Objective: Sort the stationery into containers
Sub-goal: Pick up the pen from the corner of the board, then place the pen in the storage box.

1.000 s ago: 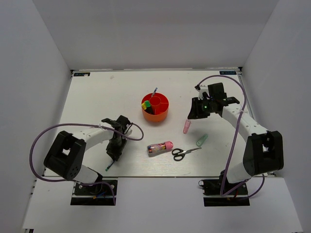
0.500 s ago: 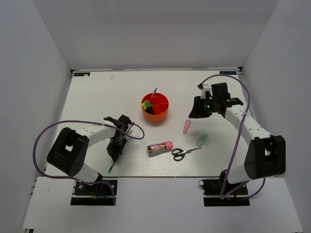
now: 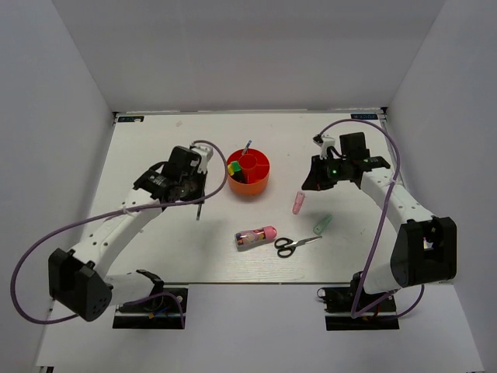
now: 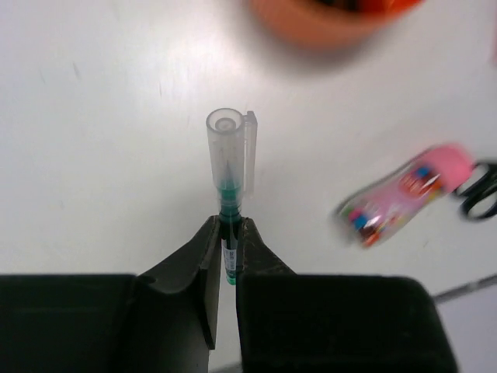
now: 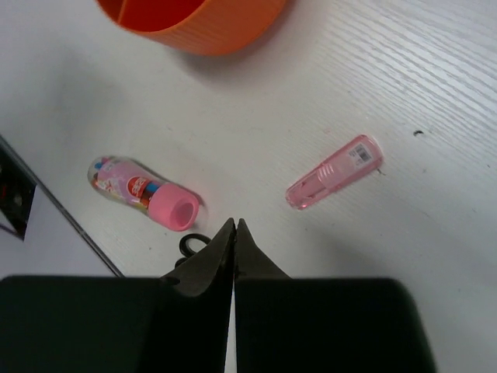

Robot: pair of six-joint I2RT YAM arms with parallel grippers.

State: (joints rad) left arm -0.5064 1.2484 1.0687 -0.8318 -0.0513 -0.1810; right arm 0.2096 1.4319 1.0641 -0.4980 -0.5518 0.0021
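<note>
My left fingers [image 4: 198, 264] pinch the thin pen [image 4: 227, 155]. Its long axis runs across their tips, clear cap toward the wrist camera. It hangs over the bench [image 3: 140, 140] just left of the orange-red organiser [image 3: 252, 186], so I judge this arm the nearer for the drop. The organiser holds yellow- and green-capped markers [image 3: 232, 168] in a left ring compartment and a slim stick [image 3: 247, 148] in the back compartment. My right fingers [image 5: 210, 264] are pressed shut on nothing, near the slanted pink tube [image 5: 334, 172].

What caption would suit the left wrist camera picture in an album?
Left gripper clamps a clear-capped green pen, with the orange organiser ahead.
</note>
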